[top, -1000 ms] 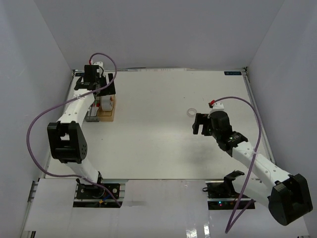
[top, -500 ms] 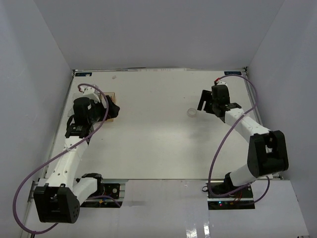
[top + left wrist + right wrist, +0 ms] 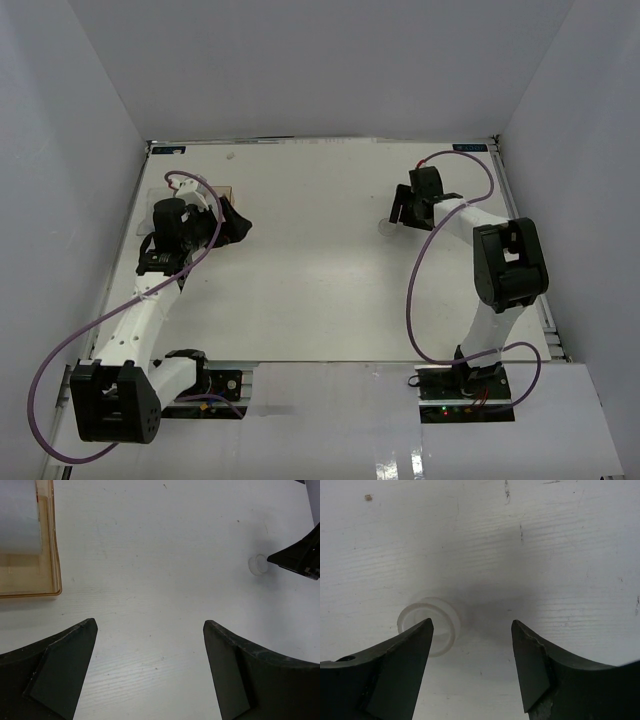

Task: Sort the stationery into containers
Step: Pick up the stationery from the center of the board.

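Note:
A small round see-through jar (image 3: 384, 229) stands on the white table at the right. My right gripper (image 3: 403, 212) is closing just above and beside it. In the right wrist view the jar (image 3: 427, 627) sits by the left fingertip (image 3: 415, 645), partly behind it, not between the jaws; the right gripper (image 3: 472, 623) is empty. My left gripper (image 3: 238, 224) is open and empty next to the amber-orange bin (image 3: 228, 191). In the left wrist view (image 3: 150, 627) the bin (image 3: 54, 570) holds a whitish piece (image 3: 20, 520), and the jar (image 3: 258, 564) shows far off. Markers are hidden, and a clear bin shows partly.
White walls close in the table on the left, back and right. The right arm's purple cable (image 3: 415, 290) loops over the table's right side. The left arm (image 3: 150, 290) lies along the left edge.
My right gripper has moved down to the round jar. My left gripper has shifted slightly right, away from the bins. The left gripper stays open; the right one is closing.

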Controlling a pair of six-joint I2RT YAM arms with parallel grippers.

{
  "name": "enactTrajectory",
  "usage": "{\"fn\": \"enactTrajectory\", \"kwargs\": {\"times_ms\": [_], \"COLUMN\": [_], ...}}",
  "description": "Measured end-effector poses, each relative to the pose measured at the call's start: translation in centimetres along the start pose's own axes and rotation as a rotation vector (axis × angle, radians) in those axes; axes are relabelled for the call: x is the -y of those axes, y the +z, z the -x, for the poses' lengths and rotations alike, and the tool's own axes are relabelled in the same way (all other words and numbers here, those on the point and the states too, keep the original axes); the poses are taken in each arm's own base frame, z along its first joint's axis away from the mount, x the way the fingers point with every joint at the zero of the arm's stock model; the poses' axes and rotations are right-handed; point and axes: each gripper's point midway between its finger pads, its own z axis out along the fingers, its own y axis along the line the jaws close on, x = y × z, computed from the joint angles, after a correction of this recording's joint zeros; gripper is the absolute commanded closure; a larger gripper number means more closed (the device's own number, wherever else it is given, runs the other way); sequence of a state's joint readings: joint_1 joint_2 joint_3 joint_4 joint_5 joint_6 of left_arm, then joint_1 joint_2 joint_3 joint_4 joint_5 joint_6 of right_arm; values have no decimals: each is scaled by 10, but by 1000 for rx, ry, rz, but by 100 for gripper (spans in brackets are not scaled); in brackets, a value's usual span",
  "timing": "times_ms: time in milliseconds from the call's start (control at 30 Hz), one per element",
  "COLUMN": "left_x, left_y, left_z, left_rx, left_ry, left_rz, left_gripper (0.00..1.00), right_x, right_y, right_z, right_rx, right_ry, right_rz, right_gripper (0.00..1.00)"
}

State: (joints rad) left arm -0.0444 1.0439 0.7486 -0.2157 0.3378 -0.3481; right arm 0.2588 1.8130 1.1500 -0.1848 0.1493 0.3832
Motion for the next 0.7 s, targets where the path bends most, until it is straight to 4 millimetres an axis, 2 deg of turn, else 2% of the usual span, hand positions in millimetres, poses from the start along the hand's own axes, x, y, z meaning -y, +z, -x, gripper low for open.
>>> {"fn": "enactTrajectory", "kwargs": {"times_ms": [133,400,433,500,567,700], "left_x": [2,2,2,2,2,3], "left_y": [0,1,1,2,2,2], "left_z": [0,0,-1,-2,-2,-2], "left_rx": [-1,-3,-5,-9,-10,-11], "left_ry": [-2,-4,-5,-6,-8,-14], "left_rz": [-12,-14,-14,-13,-13,-16], "left_gripper": [2,2,2,2,2,2], "right_x": [-5,-11,-14,-16,-18,-21], "right_y": [7,17,17,17,17,18], "right_z": [2,-6,-6,-6,-7,-11], "right_rx": [-4,-28,-26,-26,-26,-36], "right_ry": [-5,-22,-25,-30,-32,-42], "right_rz": [3,2,5,9,12,14], "right_gripper": [33,47,52,55,67,82]}}
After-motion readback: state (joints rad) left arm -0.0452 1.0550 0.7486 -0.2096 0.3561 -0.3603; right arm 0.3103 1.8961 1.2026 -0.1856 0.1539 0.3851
